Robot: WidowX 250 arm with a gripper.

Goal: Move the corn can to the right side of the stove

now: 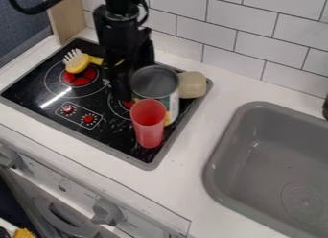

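The black gripper [122, 78] hangs down over the back middle of the stove [96, 136], just left of the corn can and close against it in this view. The corn can [154, 82] has a grey metal top, and a strip of its pale label with some yellow shows on its right side. It is at the right part of the black stove top. A red translucent cup [148, 126] stands in front of the can and hides much of its lower side.
Right behind the can is a beige rounded object [192, 85]. A yellow brush with white bristles [78, 63] lies at the stove's back left. White counter [192, 160] separates the stove from the grey sink [221, 150] on the right. A tiled wall runs behind.
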